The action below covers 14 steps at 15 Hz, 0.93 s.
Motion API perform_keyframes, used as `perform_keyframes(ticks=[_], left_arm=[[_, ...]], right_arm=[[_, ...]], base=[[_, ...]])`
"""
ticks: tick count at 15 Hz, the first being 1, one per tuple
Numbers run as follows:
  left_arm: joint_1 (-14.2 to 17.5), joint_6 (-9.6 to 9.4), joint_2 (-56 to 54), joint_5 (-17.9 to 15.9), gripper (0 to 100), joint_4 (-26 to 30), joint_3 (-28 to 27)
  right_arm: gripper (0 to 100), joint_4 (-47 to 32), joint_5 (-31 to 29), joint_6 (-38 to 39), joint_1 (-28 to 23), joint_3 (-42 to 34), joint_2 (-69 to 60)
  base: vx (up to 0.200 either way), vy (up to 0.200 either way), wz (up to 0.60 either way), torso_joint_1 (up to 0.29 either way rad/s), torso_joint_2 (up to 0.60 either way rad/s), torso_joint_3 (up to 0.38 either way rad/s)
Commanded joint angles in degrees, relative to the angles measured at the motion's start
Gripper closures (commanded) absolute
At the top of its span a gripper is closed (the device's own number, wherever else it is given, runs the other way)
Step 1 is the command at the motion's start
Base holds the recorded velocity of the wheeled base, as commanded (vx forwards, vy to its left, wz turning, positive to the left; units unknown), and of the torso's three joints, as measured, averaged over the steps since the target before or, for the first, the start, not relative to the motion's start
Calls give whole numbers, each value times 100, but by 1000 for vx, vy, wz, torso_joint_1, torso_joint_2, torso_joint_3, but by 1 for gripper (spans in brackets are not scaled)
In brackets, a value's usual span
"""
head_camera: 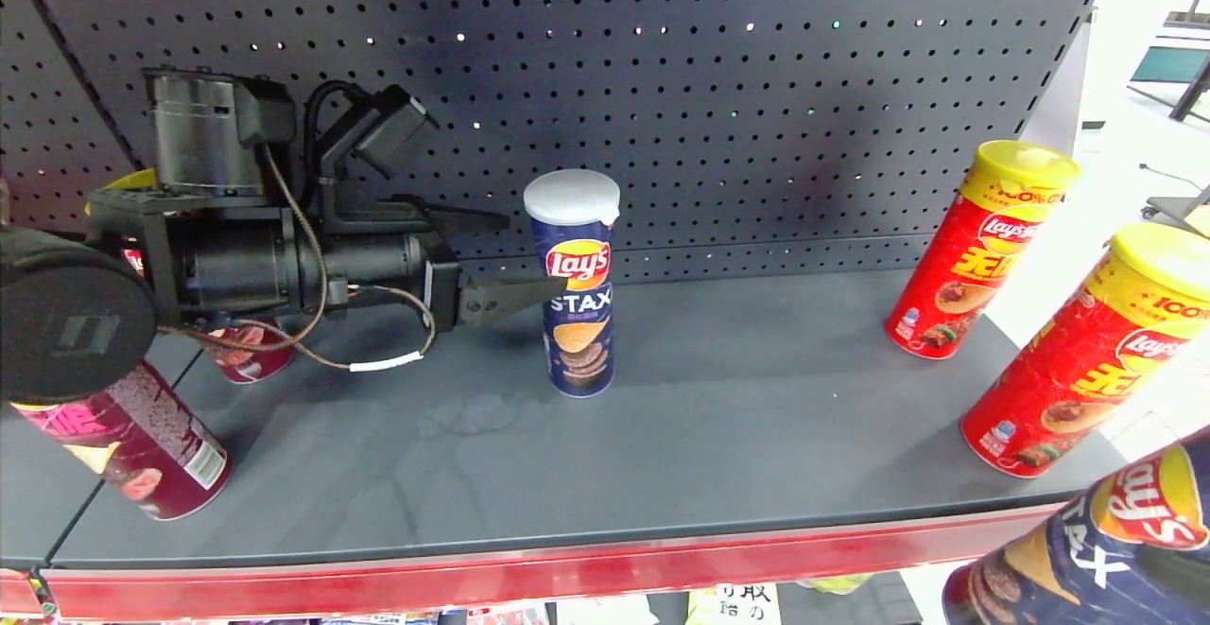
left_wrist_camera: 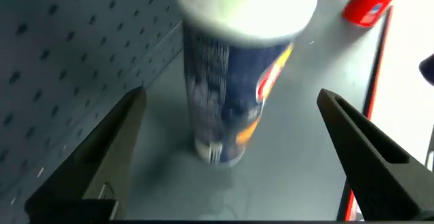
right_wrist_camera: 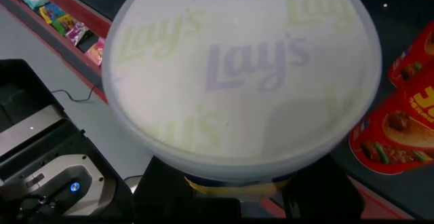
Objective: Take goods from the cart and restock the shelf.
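The left gripper (left_wrist_camera: 232, 96) is open, a finger each side of the blue can (head_camera: 579, 285), so it stands alone on the shelf (head_camera: 756, 417). The right gripper (right_wrist_camera: 234, 197) hugs a second blue can (head_camera: 1087, 549) at five o'clock, next to go. Red cans (head_camera: 974, 247) wait at three o'clock, purple cans (head_camera: 142, 436) at eight.

One blue chip can (head_camera: 579, 322) stands upright on the shelf (head_camera: 756, 436), second can (head_camera: 1087, 549) tilted off its edge.
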State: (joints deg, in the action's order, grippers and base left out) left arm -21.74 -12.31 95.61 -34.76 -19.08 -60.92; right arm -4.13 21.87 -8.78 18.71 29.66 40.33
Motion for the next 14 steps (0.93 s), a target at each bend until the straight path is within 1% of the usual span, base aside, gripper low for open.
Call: perform_keyframes(ticks=[1, 3, 4, 6, 8, 10, 11, 13, 14], left_arm=[[-41, 1, 327, -84, 0, 1, -210], [-41, 1, 494, -154, 0, 1, -360], [-50, 1, 634, -190, 0, 1, -518], [-68, 1, 801, -190, 0, 1, -632], [-199, 45, 951, -190, 0, 9, -790], [-252, 54, 1074, -190, 0, 1, -913], [-261, 54, 1206, -190, 0, 1, -1098], [-305, 54, 1337, -190, 0, 9, -1282], [-296, 45, 1373, -198, 100, 1, -1318]], right_arm=[[100, 0, 1, 8, 1, 14, 45], [100, 0, 1, 8, 1, -4, 45], [100, 0, 1, 8, 1, -13, 45], [100, 0, 1, 8, 1, -13, 63], [100, 0, 1, 8, 1, 5, 107], [100, 0, 1, 8, -17, 5, 125], [100, 0, 1, 8, -61, -4, 125], [100, 0, 1, 8, -78, 5, 125], [100, 0, 1, 8, -78, 5, 125]], base=[[0, 0, 0, 0, 0, 0], [0, 0, 0, 0, 0, 0], [0, 0, 0, 0, 0, 0], [0, 0, 0, 0, 0, 0], [0, 0, 0, 0, 0, 0], [0, 0, 0, 0, 0, 0], [0, 0, 0, 0, 0, 0], [0, 0, 0, 0, 0, 0], [0, 0, 0, 0, 0, 0]])
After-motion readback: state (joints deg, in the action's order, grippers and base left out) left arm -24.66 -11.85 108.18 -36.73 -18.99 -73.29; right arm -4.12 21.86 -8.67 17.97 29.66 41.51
